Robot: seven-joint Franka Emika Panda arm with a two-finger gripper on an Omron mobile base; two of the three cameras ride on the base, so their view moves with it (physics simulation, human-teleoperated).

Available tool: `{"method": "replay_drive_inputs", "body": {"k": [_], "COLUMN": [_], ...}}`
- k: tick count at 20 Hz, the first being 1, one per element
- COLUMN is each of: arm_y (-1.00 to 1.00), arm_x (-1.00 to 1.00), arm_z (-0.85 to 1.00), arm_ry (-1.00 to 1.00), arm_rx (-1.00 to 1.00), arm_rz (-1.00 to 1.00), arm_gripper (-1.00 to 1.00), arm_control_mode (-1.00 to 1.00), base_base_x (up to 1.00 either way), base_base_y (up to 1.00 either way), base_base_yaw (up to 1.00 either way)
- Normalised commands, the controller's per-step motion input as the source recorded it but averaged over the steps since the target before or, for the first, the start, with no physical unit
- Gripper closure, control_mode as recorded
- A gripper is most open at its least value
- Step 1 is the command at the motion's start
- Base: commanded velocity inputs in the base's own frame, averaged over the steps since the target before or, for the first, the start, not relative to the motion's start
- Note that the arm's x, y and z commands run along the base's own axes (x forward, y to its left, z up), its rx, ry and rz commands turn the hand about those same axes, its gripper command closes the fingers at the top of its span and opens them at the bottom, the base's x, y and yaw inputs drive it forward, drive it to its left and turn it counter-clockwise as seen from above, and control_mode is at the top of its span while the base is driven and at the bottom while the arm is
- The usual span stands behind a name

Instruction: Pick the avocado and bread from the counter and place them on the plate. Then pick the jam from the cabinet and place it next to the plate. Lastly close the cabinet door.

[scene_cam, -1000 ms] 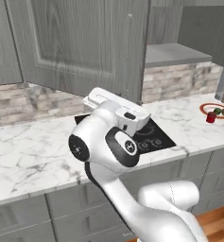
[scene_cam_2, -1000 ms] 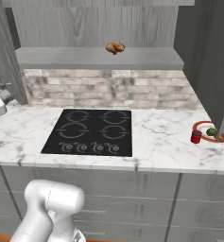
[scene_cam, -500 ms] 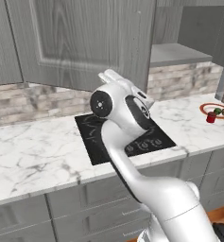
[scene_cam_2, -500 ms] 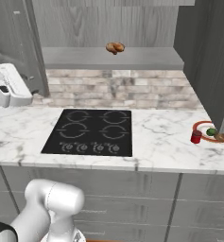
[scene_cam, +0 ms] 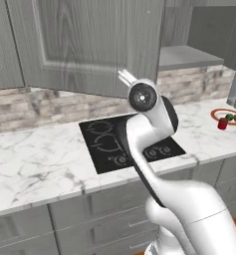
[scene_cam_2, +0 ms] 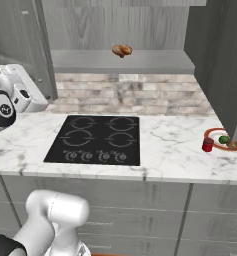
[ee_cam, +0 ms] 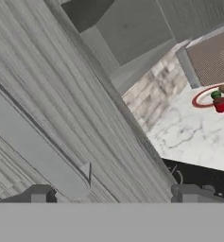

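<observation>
**Cabinet door at risk of being left ajar**

Cabinet door [ee_cam: 61, 123] is faced at close range by the gripper [ee_cam: 113, 194], its tips spread wide with nothing between them. With no hold on the handle [ee_cam: 33, 149], a glancing push could slip off. The jam [scene_cam_2: 207, 144] is seen beside the plate [scene_cam_2: 212, 132], on the counter [scene_cam_2: 170, 150].

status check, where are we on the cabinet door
Gripper open, up against the cabinet door, nothing held. Door swung partway across the cabinet. Jam beside plate. Nothing blocking the swing.
</observation>
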Motion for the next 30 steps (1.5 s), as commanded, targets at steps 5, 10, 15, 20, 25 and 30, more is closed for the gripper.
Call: {"method": "replay_drive_inputs", "body": {"k": [5, 10, 15, 20, 25, 30], "arm_y": [-0.36, -0.26, -0.19, -0.04, -0.01, 0.00], "arm_x": [0.43, 0.73, 0.91, 0.57, 0.30, 0.47], "arm_z": [-0.14, -0.19, -0.21, -0.35, -0.26, -0.33], "arm_ry": [0.00, 0.02, 0.02, -0.01, -0.05, -0.05], "arm_rx": [0.08, 0.04, 0.02, 0.00, -0.01, -0.03], "arm_rz": [0.22, 0.21, 0.15, 0.10, 0.06, 0.04], "arm_gripper": [-1.00, -1.00, -1.00, -1.00, -1.00, -1.00], "arm_control_mode": [-1.00, -1.00, -1.00, -1.00, -1.00, -1.00], "base_base_x": [0.00, 0.00, 0.00, 0.00, 0.00, 0.00], "base_base_y": [0.00, 0.00, 0.00, 0.00, 0.00, 0.00], "base_base_yaw": [0.00, 0.00, 0.00, 0.00, 0.00, 0.00]}}
